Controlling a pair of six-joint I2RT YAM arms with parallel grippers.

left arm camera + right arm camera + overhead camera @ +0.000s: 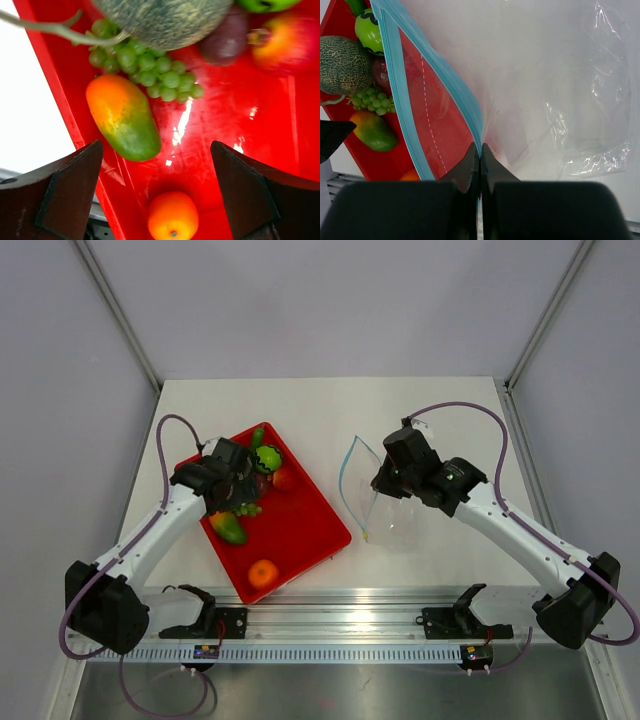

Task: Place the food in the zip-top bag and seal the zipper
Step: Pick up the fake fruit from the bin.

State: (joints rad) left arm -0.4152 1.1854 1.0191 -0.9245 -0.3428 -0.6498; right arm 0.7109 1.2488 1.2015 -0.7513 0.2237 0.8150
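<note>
1. Left gripper hovers over the red tray, fingers spread wide, holding nothing.
2. The food lies on that tray.
3. Right gripper is clamped on the zipper of the zip-top bag, just right of the tray.

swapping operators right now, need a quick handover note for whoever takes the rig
Left gripper: open, over the red tray, holding nothing.
Right gripper: shut on the zipper edge of the zip-top bag; the bag's mouth is open.
Food: mango, grapes, melon, orange and the rest all lie in the tray; the bag looks empty.
Done: bag gripped, nothing loaded.
Left: move every piece into the bag, then seal the zipper.
</note>
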